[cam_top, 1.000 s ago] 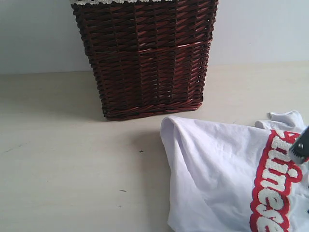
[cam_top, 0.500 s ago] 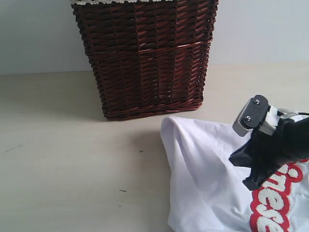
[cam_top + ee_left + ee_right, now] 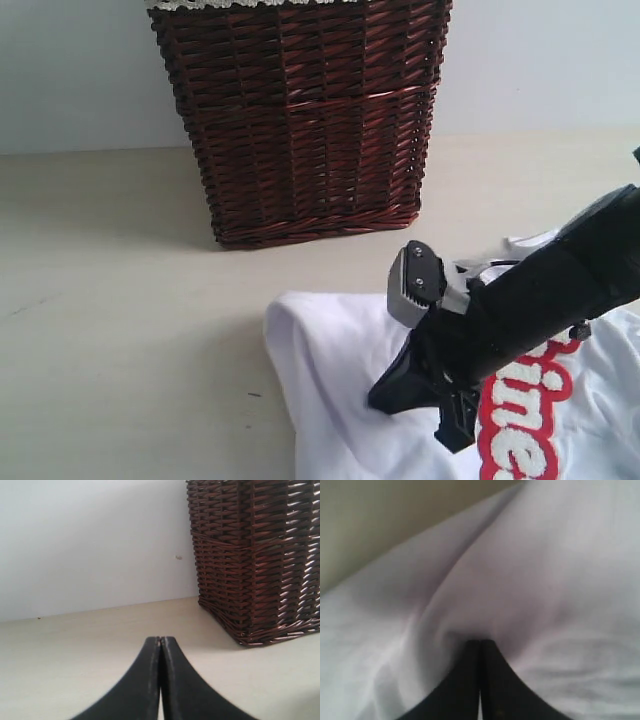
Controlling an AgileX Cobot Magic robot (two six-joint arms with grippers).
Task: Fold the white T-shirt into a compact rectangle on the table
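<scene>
White short-sleeved cotton T-shirt [image 3: 335, 370] is seen lying crumpled on the pale cream-beige flat table [image 3: 120, 330], at the near right of the exterior view, in front of and slightly right of the dark brown woven wicker basket [image 3: 300, 120]. No contact between shirt and basket. The red chest band with fuzzy white letters [image 3: 515, 420] is partly seen, cut off by the frame edge. A rounded fold is seen at the shirt's left edge.

Right gripper [image 3: 480, 642]: fingers pressed together, tips pushed into the white cloth, which puckers around them. Whether cloth is pinched between them cannot be told. Its black arm is seen over the shirt from the right.

Left gripper [image 3: 160, 639]: fingers together, nothing held, well above bare table, basket ahead to one side, plain white wall [image 3: 90, 540] behind.
</scene>
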